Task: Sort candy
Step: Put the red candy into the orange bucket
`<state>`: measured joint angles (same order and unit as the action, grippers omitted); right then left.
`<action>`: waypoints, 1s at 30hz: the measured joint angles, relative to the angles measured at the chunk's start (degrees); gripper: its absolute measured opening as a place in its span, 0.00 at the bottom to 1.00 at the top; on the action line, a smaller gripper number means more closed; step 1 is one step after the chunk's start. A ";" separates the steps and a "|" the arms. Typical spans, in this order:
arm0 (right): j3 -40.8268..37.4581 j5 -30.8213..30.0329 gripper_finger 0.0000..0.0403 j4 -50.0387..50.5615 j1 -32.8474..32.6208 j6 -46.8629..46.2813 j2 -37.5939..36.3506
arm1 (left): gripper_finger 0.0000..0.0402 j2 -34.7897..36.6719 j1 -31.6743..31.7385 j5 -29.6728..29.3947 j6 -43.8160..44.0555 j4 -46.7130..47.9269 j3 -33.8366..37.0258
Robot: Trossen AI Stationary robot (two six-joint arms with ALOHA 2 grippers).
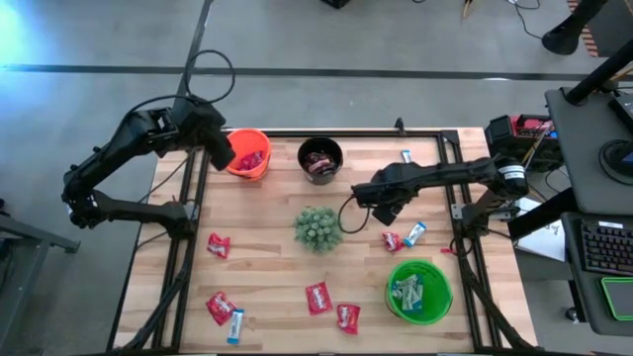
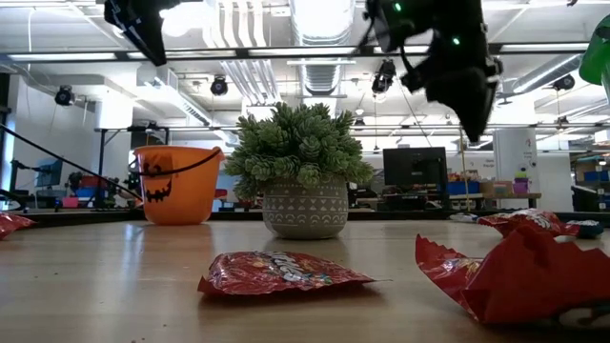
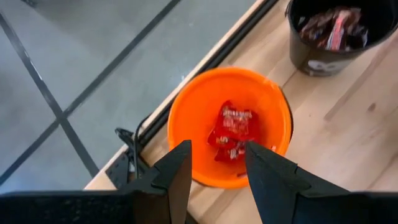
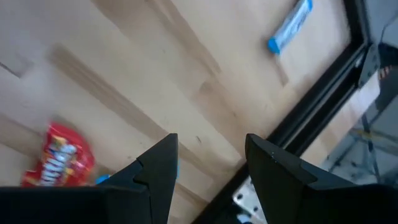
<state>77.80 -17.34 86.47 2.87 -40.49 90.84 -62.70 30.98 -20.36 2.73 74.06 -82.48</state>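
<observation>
Three buckets stood on the table (image 1: 267,287): a green bucket (image 1: 418,290) near the front right corner held light-blue candy, an orange bucket (image 1: 248,153) at the back edge held red sweets (image 3: 233,130), and a black bucket (image 1: 320,159) beside it held dark ones. More candy (image 1: 318,297) lay scattered toward the front edge. The left gripper (image 3: 216,171) hovered open and empty over the orange bucket; the right gripper (image 4: 208,165), open and empty, hung above bare wood near the right edge.

A spiky green plant (image 1: 318,228) in a patterned pot (image 2: 305,210) stands mid-table (image 1: 277,287).
</observation>
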 joint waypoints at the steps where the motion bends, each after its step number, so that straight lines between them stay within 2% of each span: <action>1: -1.44 0.48 0.45 -0.38 0.00 -0.50 -0.21 | 0.33 0.00 0.00 0.00 0.26 0.57 0.00; 10: -10.47 4.99 0.45 -9.51 0.15 -9.83 -5.30 | 0.33 0.15 0.00 0.00 0.82 3.57 0.00; 22: -11.50 15.84 0.45 -18.18 -0.12 -20.77 -7.28 | 0.33 0.31 -0.01 0.00 -2.74 3.64 0.00; 30: -11.71 17.83 0.45 -19.96 -3.72 -27.02 -6.32 | 0.33 0.90 -0.01 0.00 -4.98 4.02 0.00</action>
<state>66.09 0.49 66.50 -0.85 -67.51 84.52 -61.80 30.97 -20.36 -2.24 78.08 -82.48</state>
